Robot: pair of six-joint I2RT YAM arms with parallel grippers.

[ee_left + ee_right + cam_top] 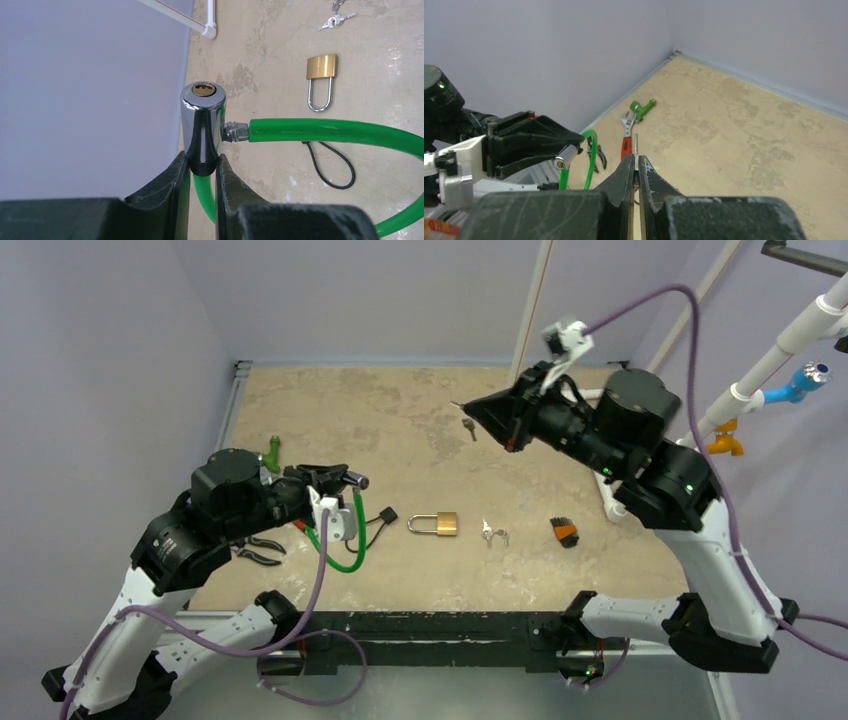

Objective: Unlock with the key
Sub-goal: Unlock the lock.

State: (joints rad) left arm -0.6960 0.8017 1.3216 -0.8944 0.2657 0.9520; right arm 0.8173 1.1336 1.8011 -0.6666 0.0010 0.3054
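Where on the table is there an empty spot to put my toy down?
The biggest bare patch is the far left of the table, between the back wall and the left pincer. Another strip runs along the near edge, in front of the padlock and keys. The middle row is crowded, most around the green cable lock.

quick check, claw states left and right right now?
Left claw: closed on the chrome cable lock cylinder.
Right claw: closed on the key, blade pointing out.
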